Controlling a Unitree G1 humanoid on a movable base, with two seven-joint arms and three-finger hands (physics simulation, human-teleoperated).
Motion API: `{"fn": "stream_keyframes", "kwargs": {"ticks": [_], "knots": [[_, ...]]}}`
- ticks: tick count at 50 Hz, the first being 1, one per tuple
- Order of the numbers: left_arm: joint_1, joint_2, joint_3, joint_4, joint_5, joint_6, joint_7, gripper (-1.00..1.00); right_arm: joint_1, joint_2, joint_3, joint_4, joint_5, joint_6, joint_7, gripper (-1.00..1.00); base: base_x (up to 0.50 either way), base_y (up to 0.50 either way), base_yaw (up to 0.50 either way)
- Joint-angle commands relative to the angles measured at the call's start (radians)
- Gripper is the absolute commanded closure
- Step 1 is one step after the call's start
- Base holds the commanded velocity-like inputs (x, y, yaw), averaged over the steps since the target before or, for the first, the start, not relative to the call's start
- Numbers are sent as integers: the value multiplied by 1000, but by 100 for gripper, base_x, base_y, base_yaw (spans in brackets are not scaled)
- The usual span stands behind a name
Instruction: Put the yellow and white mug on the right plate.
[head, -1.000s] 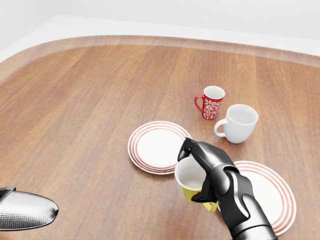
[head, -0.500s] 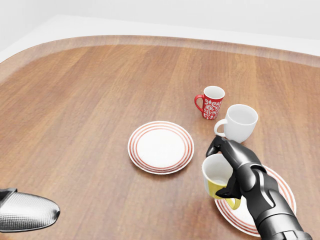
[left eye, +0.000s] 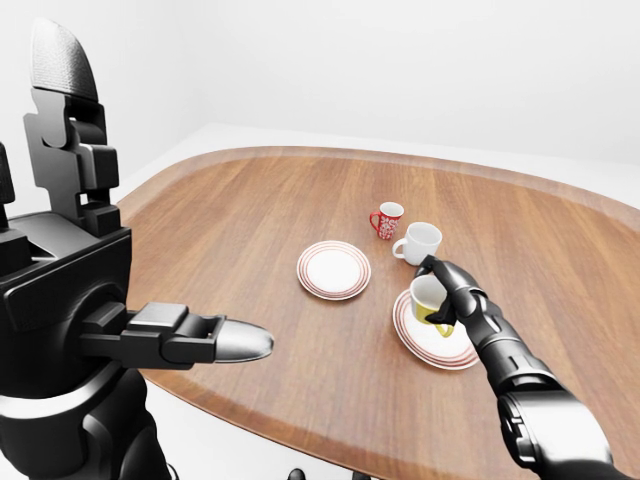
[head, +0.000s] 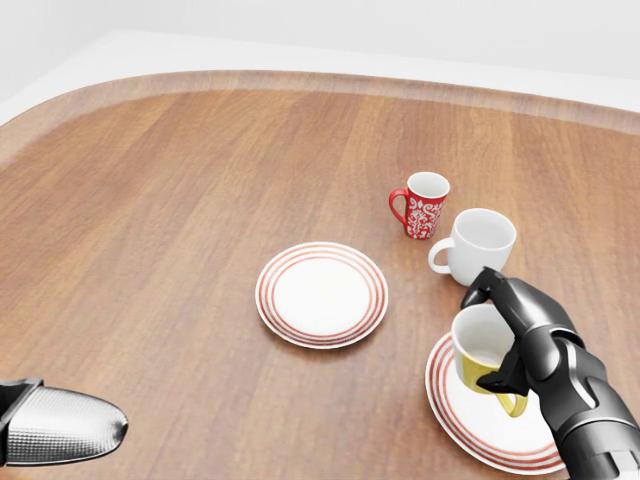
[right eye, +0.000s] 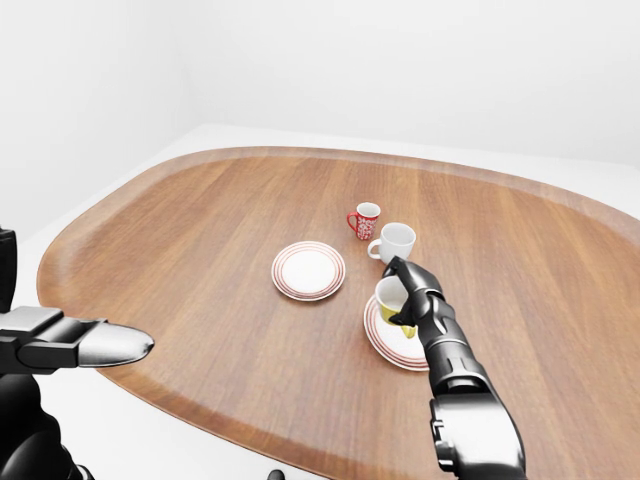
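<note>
Gripping hand: in the head view the right hand (head: 520, 345) has its dark fingers (head: 500, 290) curled over the rim and side of the yellow and white mug (head: 483, 358), closed round it.
Mug position: upright, mouth up, over the left part of the right plate (head: 470, 425); whether its base touches the plate cannot be told.
Mug handle: yellow loop at the mug's lower right, beside the thumb.
Right plate: white with red rings, near the view's bottom right, partly hidden by the hand and forearm.
Left plate (head: 321, 294): same pattern, bare, well to the left of the held mug.
White mug (head: 478, 246): just above the hand in the view, handle to its left.
Red patterned mug (head: 421, 204): farther up and to the left, close beside the white one.
Left hand, head view: only a silver rounded tip at the bottom left corner over the table (head: 180, 200); its fingers do not show.
Left hand, left-eye view: the left hand (left eye: 215, 342) reaches out over the table's near left edge, well apart from everything; how far open it is cannot be told.
Right-eye view: the right arm (right eye: 455, 380) comes up from the bottom, hand wrapped on the mug above the right plate.
</note>
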Motion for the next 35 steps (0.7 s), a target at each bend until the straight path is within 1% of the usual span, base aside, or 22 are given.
{"fn": "stream_keyframes", "kwargs": {"ticks": [1, 5, 9, 35], "knots": [[0, -1, -1, 1, 8, 0, -5, -100, -8, -44, -18, 32, 7, -16, -20, 100, 0, 0, 0], [-2, -1, 1, -3, 7, 0, -5, -100, -14, -57, -21, 58, 16, -24, -29, 100, 0, 0, 0], [3, -4, -6, -2, 10, 0, -5, -100, -7, -65, -24, 59, 24, -24, -29, 100, 0, 0, 0], [0, -4, -6, -5, 18, 0, -10, -100, -12, -115, -35, 178, 80, -24, -70, 100, 0, 0, 0]]}}
